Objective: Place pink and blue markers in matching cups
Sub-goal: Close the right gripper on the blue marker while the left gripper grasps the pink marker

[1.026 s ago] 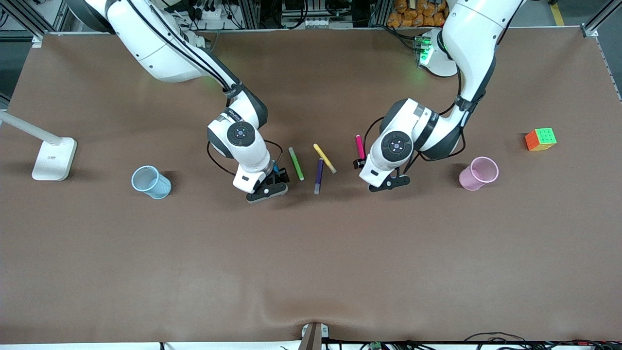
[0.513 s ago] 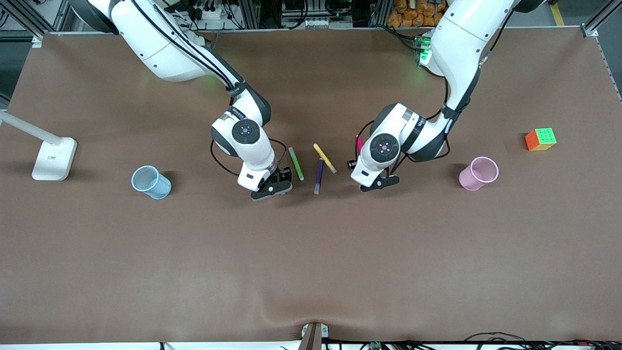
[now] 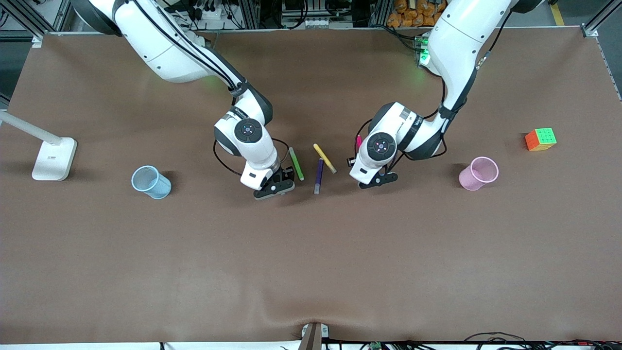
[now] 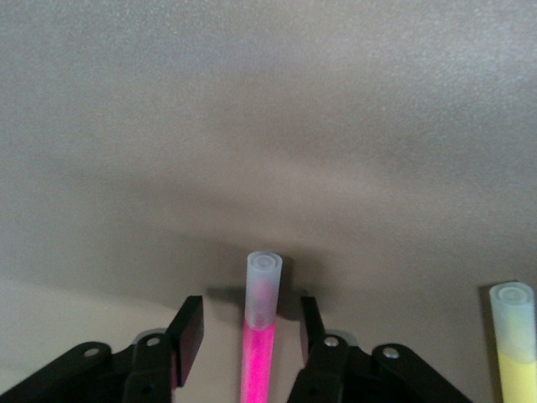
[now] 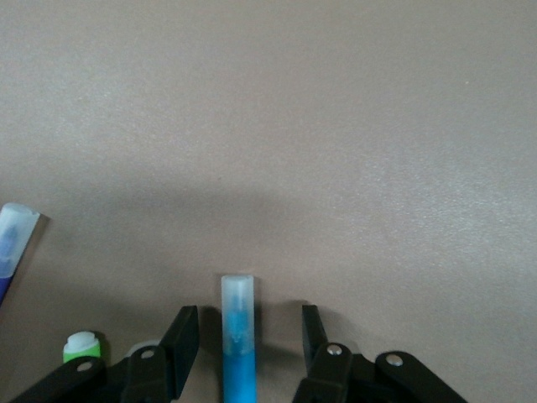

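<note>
The pink marker (image 3: 358,142) lies on the table, mostly hidden in the front view under my left gripper (image 3: 357,160). In the left wrist view the marker (image 4: 260,353) lies between the open fingers of that gripper (image 4: 249,326), which do not touch it. The blue marker (image 5: 237,344) lies between the open fingers of my right gripper (image 5: 249,334), also untouched. The front view hides it under that gripper (image 3: 284,176). The light blue cup (image 3: 151,182) stands toward the right arm's end. The pale pink cup (image 3: 479,173) stands toward the left arm's end.
Green (image 3: 296,164), yellow (image 3: 324,158) and purple (image 3: 319,176) markers lie between the two grippers. A colour cube (image 3: 540,139) sits past the pink cup at the left arm's end. A white lamp base (image 3: 53,158) stands at the right arm's end.
My right gripper has shifted toward the green marker and now covers the blue marker. My left gripper has shifted toward the yellow marker and covers more of the pink marker.
</note>
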Robot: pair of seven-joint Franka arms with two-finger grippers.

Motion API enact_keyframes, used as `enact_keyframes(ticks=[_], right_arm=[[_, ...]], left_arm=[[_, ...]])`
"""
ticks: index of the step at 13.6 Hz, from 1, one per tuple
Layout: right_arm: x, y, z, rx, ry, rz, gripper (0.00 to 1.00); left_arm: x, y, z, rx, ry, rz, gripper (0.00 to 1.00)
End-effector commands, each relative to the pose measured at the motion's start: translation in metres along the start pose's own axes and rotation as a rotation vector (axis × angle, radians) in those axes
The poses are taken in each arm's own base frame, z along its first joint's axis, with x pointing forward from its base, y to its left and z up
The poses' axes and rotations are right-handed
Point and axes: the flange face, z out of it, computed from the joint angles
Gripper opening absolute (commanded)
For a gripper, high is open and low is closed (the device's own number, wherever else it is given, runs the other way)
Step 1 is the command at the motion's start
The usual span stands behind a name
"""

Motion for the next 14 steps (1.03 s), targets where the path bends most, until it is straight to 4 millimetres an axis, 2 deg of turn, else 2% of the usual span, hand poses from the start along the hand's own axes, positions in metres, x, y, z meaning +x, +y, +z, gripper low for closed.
enact_keyframes(ticks=[1,2,5,6,7,8,9,11,14], right_arm=[[0.003,-0.006,0.005,-0.004,0.021,-0.007,0.49],[0.003,-0.007,0.005,-0.006,0.023,-0.013,0.42],[0.003,-0.006,0.005,-0.008,0.024,-0.015,0.17],[0.004,-0.005,0.005,-0.007,0.027,-0.014,0.05],[0.006,-0.002,0.004,-0.008,0.029,-0.012,0.00],[0.008,0.001,0.002,-0.010,0.033,-0.010,0.00],[0.014,0.004,-0.003,-0.012,0.039,-0.013,0.00],[0.022,0.015,-0.009,-0.018,0.051,-0.002,0.00],[0.035,0.030,-0.035,-0.033,0.080,-0.019,0.00]], left_arm=[[0.000,0.001,0.002,-0.011,0.016,-0.009,0.47],[-0.001,0.002,0.003,-0.009,0.017,-0.006,0.32],[0.003,0.001,0.004,-0.009,0.017,-0.008,0.00],[0.005,0.001,0.005,-0.009,0.015,-0.009,0.00],[0.005,0.001,0.005,-0.009,0.015,-0.009,0.00],[0.004,0.001,0.004,-0.011,0.018,-0.009,0.00],[0.007,-0.001,-0.006,-0.017,0.025,-0.013,0.00],[0.014,-0.006,-0.039,-0.034,0.049,-0.031,0.00],[0.036,-0.025,-0.076,0.001,0.072,-0.062,0.00]])
